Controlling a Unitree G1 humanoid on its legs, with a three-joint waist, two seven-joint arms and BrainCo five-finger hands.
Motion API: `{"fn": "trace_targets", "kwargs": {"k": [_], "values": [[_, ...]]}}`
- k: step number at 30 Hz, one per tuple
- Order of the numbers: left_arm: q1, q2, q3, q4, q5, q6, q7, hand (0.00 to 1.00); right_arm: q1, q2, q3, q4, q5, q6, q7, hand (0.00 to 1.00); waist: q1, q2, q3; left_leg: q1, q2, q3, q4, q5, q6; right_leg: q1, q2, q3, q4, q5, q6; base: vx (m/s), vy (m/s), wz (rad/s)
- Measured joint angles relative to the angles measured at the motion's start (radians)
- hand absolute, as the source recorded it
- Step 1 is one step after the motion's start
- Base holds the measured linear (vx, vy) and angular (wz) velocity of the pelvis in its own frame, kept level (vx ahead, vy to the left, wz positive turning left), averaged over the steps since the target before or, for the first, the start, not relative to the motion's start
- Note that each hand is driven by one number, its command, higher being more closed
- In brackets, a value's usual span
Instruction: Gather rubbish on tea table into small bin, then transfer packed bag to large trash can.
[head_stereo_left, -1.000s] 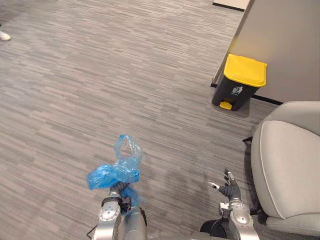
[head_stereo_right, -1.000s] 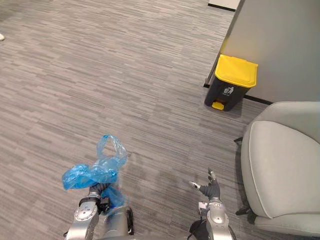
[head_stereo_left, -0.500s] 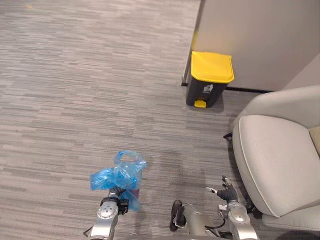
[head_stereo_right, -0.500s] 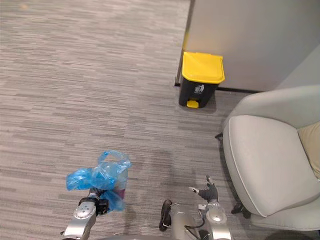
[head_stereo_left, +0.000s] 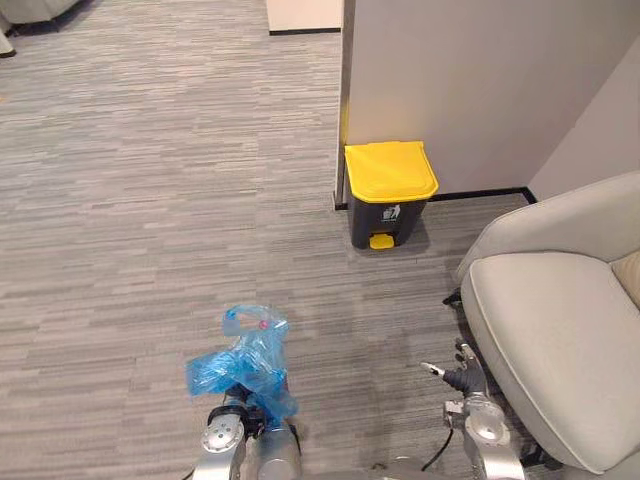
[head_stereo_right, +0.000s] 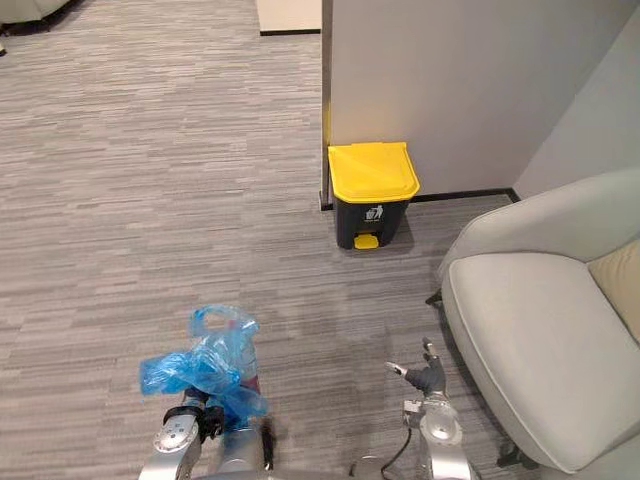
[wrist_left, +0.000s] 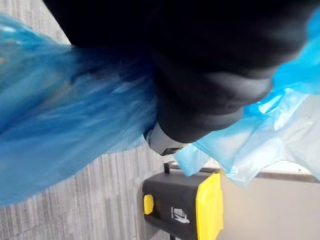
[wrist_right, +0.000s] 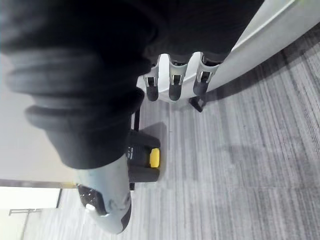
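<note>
Because the blue plastic rubbish bag (head_stereo_left: 245, 365) is thin, soft film that crumples and slips, it looks light and limp. It would hang and swing from whatever holds it and could tear or slide free if taken by a loose fold. The safest hold is probably the bunched neck just under its loop handles, where the film is gathered thick. The bag sits raised on the left hand (head_stereo_right: 203, 421), above the grey carpet floor (head_stereo_left: 150, 200) and well apart from the black pedal bin with the yellow lid (head_stereo_left: 388, 192), whose lid is down. The plastic covers that hand, so I cannot tell how it is closed on the bag. The right hand (head_stereo_left: 458, 378) is low beside the pale grey armchair (head_stereo_left: 550, 330), its fingers (wrist_right: 172, 82) loosely straight and holding nothing. Compared with a second ago, the whole picture has swung round, so the camera has turned. The bin has gone from the upper right to near the middle of the head views, facing squarely and standing against the wall corner. The bag remains on the left hand and the right remains empty.
</note>
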Motion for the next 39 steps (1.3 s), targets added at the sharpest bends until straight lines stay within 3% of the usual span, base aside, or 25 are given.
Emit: {"fn": "trace_targets", "kwargs": {"k": [1,2,4,6,8,9,11,12,13,15,16,18,20,22,23,24,25,26,28,29,31,33,34,35,39], "values": [[-0.001,0.008,0.007,0.000,0.000,0.000,0.002,1.00,0.001,0.009,-0.001,-0.001,0.000,-0.001,-0.001,0.00,0.000,-0.010,-0.002,-0.001,-0.015,0.013,0.000,-0.010,0.006,0.000,-0.017,0.012,-0.014,-0.001,0.008,0.43,0.295,-0.23],[-0.009,0.015,0.014,-0.002,0.000,0.002,0.008,1.00,-0.002,0.013,0.000,-0.007,-0.001,-0.002,-0.001,0.00,0.001,-0.041,-0.013,-0.005,-0.030,0.038,0.037,-0.049,0.026,0.013,-0.040,0.030,-0.039,0.000,0.015,0.35,0.249,-0.33],[-0.001,0.015,0.014,-0.002,0.000,0.003,0.017,1.00,-0.010,0.011,-0.001,-0.009,-0.004,-0.004,-0.001,0.00,0.002,-0.038,-0.013,0.002,-0.033,0.071,0.089,-0.118,0.040,0.022,-0.058,0.065,-0.037,0.005,0.024,0.34,0.270,-0.51],[0.020,0.024,0.004,-0.003,0.000,0.007,0.019,1.00,-0.031,0.015,0.005,-0.005,-0.017,-0.004,0.001,0.00,0.003,-0.035,-0.011,0.068,-0.044,0.134,0.085,-0.180,0.049,-0.041,-0.087,0.115,0.131,0.011,0.071,0.28,0.202,-0.76],[0.020,0.031,-0.009,-0.003,-0.001,0.007,0.020,1.00,-0.034,0.014,0.006,0.010,-0.023,-0.004,0.002,0.00,-0.002,-0.031,-0.011,0.136,-0.053,0.175,0.058,-0.207,0.061,-0.152,-0.114,0.122,0.386,0.064,0.163,0.31,0.123,-0.42],[0.018,0.034,-0.014,-0.003,-0.002,0.008,0.022,1.00,-0.034,0.015,0.006,0.022,-0.023,-0.004,0.002,0.00,-0.005,-0.029,-0.010,0.156,-0.055,0.179,0.048,-0.211,0.064,-0.178,-0.118,0.118,0.444,0.062,0.164,0.33,0.054,-0.17],[0.015,0.052,-0.028,-0.007,-0.005,0.008,0.032,1.00,-0.036,0.013,0.013,0.045,-0.023,0.002,0.006,0.00,-0.029,-0.019,-0.003,0.235,-0.055,0.179,-0.016,-0.217,0.064,-0.286,-0.115,0.048,0.577,0.017,0.084,0.34,-0.018,-0.02],[0.013,0.054,-0.028,-0.007,-0.007,0.008,0.037,1.00,-0.038,0.010,0.020,0.045,-0.023,0.002,0.007,0.00,-0.032,-0.018,-0.002,0.253,-0.051,0.181,-0.033,-0.217,0.063,-0.314,-0.112,0.021,0.580,0.006,0.064,0.42,-0.107,-0.10],[-0.006,0.060,-0.026,0.011,-0.016,0.007,0.038,1.00,-0.055,-0.004,0.032,0.075,-0.023,-0.002,0.018,0.00,-0.033,-0.012,0.003,0.307,-0.029,0.188,-0.070,-0.216,0.051,-0.397,-0.083,-0.057,0.505,-0.011,0.025,0.36,-0.130,-0.11],[-0.031,0.064,-0.025,0.049,-0.020,0.005,0.038,1.00,-0.071,-0.012,0.035,0.117,-0.023,-0.002,0.020,0.00,-0.034,-0.009,0.004,0.331,-0.014,0.183,-0.084,-0.213,0.046,-0.428,-0.050,-0.088,0.382,0.010,0.004,0.34,-0.161,0.10],[-0.048,0.090,-0.024,0.089,-0.022,0.004,0.039,1.00,-0.074,-0.020,0.038,0.150,-0.024,-0.001,0.020,0.00,-0.045,-0.037,-0.002,0.351,-0.037,0.138,-0.093,-0.210,0.010,-0.418,-0.018,-0.093,0.149,0.211,-0.037,0.40,-0.191,0.34],[-0.070,0.067,-0.024,0.129,-0.022,0.003,0.038,1.00,-0.100,-0.060,0.034,0.192,-0.024,0.003,0.019,0.00,-0.052,0.022,0.005,0.358,0.001,0.040,-0.110,-0.194,-0.005,-0.391,0.029,-0.097,0.143,0.196,-0.084,0.45,-0.205,-0.04],[-0.082,0.051,-0.024,0.129,-0.022,0.004,0.038,1.00,-0.127,-0.085,0.020,0.191,-0.023,0.003,0.016,0.00,-0.060,0.052,0.021,0.356,0.008,0.015,-0.102,-0.152,-0.044,-0.390,0.037,-0.099,0.145,0.167,-0.089,0.34,-0.163,-0.13],[-0.101,0.029,-0.023,0.128,-0.022,0.004,0.038,1.00,-0.119,-0.082,0.012,0.188,-0.021,0.008,0.015,0.00,-0.059,0.052,0.027,0.329,0.013,-0.026,0.008,-0.106,-0.066,-0.337,0.038,-0.114,0.133,0.138,-0.089,0.32,-0.147,0.26],[-0.095,0.004,-0.023,0.114,-0.022,0.005,0.036,1.00,-0.085,-0.070,0.018,0.159,-0.020,0.009,0.015,0.00,-0.057,0.055,0.039,0.269,0.043,-0.057,0.233,-0.027,-0.082,-0.228,0.046,-0.136,0.078,0.126,-0.093,0.32,-0.135,0.30],[-0.086,-0.006,-0.023,0.098,-0.022,0.005,0.035,1.00,-0.067,-0.063,0.022,0.131,-0.020,0.009,0.015,0.00,-0.054,0.053,0.040,0.228,0.060,-0.065,0.342,0.012,-0.090,-0.186,0.051,-0.141,0.051,0.121,-0.098,0.35,-0.118,0.25],[-0.066,-0.018,-0.024,0.069,-0.023,0.004,0.033,1.00,-0.052,-0.053,0.025,0.094,-0.020,0.007,0.015,0.00,-0.049,0.046,0.045,0.164,0.089,-0.066,0.485,0.009,-0.089,-0.140,0.060,-0.145,0.022,0.114,-0.105,0.25,-0.033,0.01],[-0.052,-0.025,-0.023,0.039,-0.029,0.004,0.027,1.00,-0.050,-0.037,0.024,0.056,-0.018,0.006,0.012,0.00,-0.035,0.055,0.041,0.074,0.112,-0.053,0.617,-0.034,-0.051,-0.090,0.074,-0.144,-0.010,0.104,-0.113,0.28,-0.010,-0.11],[-0.042,-0.024,-0.023,0.029,-0.039,0.005,0.019,1.00,-0.045,-0.030,0.024,0.029,-0.016,0.004,0.010,0.00,-0.013,0.042,0.045,-0.013,0.111,-0.023,0.635,-0.075,-0.005,-0.052,0.077,-0.129,-0.039,0.091,-0.114,0.23,0.033,-0.23],[-0.030,-0.022,-0.023,0.020,-0.040,0.006,0.017,1.00,-0.054,-0.021,0.023,0.029,-0.009,0.002,0.002,0.00,0.003,0.036,0.047,-0.058,0.103,0.008,0.566,-0.098,0.026,-0.026,0.074,-0.112,-0.061,0.084,-0.103,0.25,0.094,-0.25],[-0.018,-0.021,-0.023,0.010,-0.039,0.006,0.016,1.00,-0.053,-0.018,0.021,0.029,-0.007,0.003,-0.004,0.00,0.008,0.031,0.049,-0.085,0.069,0.024,0.414,-0.113,0.036,0.001,0.058,-0.103,-0.069,0.068,-0.079,0.27,0.152,-0.17],[-0.019,-0.023,-0.024,0.010,-0.039,0.006,0.016,1.00,-0.052,-0.028,0.013,0.030,-0.007,0.002,-0.005,0.00,0.007,0.043,0.044,-0.072,0.006,0.030,0.080,-0.064,0.009,0.010,0.030,-0.078,-0.043,0.029,-0.020,0.33,0.239,-0.23],[-0.024,-0.021,-0.022,0.019,-0.040,0.006,0.016,1.00,-0.057,-0.028,0.010,0.042,-0.006,0.002,-0.005,0.00,0.009,0.054,0.043,-0.051,-0.004,0.032,0.048,0.014,0.050,0.014,0.025,-0.060,-0.030,0.017,-0.001,0.43,0.280,-0.31],[-0.031,-0.008,-0.019,0.043,-0.040,0.007,0.017,1.00,-0.065,-0.011,0.010,0.077,0.000,0.005,-0.004,0.00,0.012,0.009,0.035,-0.020,-0.045,0.069,0.011,0.013,0.052,0.017,-0.008,-0.027,-0.059,0.015,0.012,0.29,0.179,-0.21],[-0.048,0.026,-0.001,0.086,-0.039,0.007,0.020,1.00,-0.087,-0.009,-0.005,0.107,-0.002,0.004,-0.005,0.00,0.017,-0.018,0.029,-0.030,-0.075,0.097,0.090,-0.044,0.098,0.054,-0.047,0.037,-0.132,0.041,0.035,0.32,0.163,-0.28]]}}
